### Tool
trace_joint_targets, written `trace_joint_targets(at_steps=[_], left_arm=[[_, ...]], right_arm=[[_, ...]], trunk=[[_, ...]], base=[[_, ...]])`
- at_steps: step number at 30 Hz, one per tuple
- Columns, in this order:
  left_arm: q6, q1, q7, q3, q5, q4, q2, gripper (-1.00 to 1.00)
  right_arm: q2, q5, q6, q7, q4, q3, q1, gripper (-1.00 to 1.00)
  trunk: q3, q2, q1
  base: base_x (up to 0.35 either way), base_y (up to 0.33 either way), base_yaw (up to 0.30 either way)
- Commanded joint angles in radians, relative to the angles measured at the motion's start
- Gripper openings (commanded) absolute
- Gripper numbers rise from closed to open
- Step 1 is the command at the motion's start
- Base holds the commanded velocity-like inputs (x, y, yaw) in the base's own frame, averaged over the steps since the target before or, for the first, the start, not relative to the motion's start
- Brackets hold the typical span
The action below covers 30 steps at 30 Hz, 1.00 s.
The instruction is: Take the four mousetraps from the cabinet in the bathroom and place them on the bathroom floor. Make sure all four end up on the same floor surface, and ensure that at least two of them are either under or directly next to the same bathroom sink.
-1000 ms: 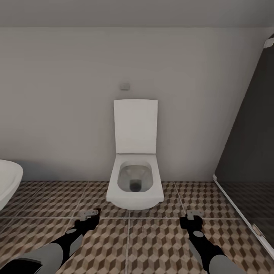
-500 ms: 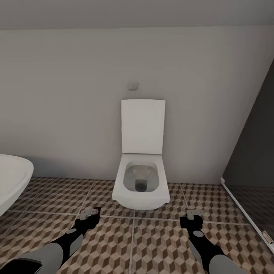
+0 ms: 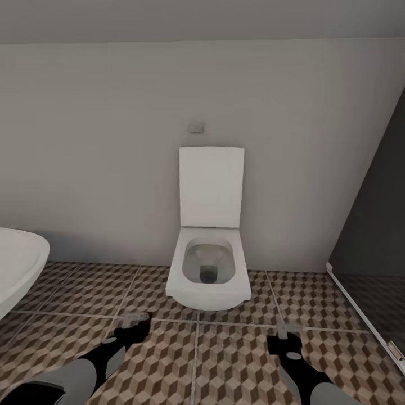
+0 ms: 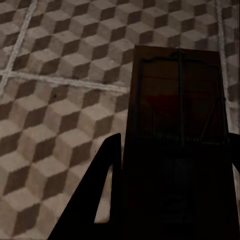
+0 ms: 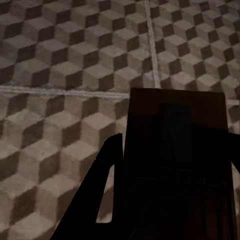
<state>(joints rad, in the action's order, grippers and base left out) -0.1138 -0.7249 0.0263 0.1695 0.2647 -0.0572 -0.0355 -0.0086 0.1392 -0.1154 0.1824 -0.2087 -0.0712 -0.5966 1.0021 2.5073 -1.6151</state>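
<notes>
Head view: white toilet (image 3: 209, 264), lid raised, centre frame against the grey wall (image 3: 101, 140); white sink (image 3: 19, 264) rim at left edge; dark glass partition (image 3: 374, 247) at right. Cube-patterned bathroom floor (image 3: 236, 360) below. Left gripper (image 3: 134, 322) lower left, right gripper (image 3: 287, 332) lower right, each carrying a small flat piece.

Left wrist view: jaws clenched on a mousetrap (image 4: 177, 125), wire and red spot visible, above the tiles.

Right wrist view: jaws clenched on a second mousetrap (image 5: 177, 150), held clear of the floor.
</notes>
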Motion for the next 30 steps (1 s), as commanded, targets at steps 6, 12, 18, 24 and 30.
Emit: trace_joint_targets(at_steps=[6,12,18,24,30], left_arm=[[0.019,-0.001,0.000,0.012,0.006,-0.019,0.009,-1.00],[0.034,-0.001,0.000,0.012,0.002,-0.085,0.009,-1.00],[0.028,-0.001,-0.001,0.013,0.002,-0.102,0.007,-1.00],[0.033,-0.001,-0.011,0.011,0.002,-0.123,0.009,-1.00],[0.037,-0.001,-0.015,0.010,0.003,-0.132,0.014,-1.00]], right_arm=[[-0.004,0.012,0.012,0.000,0.030,-0.009,-0.003,-1.00],[-0.008,0.013,0.014,0.000,0.030,-0.010,-0.007,-1.00],[-0.008,0.013,0.014,0.000,0.029,-0.010,-0.008,-1.00],[-0.008,0.013,0.015,0.003,0.016,-0.010,-0.008,-1.00],[-0.008,0.013,0.016,0.008,0.009,-0.010,-0.008,-1.00]], trunk=[[0.001,0.000,0.000],[0.001,0.000,0.000],[0.001,0.000,0.000],[0.001,0.000,0.000],[0.001,0.000,0.000]], base=[[0.000,0.000,0.000],[0.000,0.000,0.000],[0.000,0.000,0.000],[0.000,0.000,0.000],[0.000,0.000,0.000]])
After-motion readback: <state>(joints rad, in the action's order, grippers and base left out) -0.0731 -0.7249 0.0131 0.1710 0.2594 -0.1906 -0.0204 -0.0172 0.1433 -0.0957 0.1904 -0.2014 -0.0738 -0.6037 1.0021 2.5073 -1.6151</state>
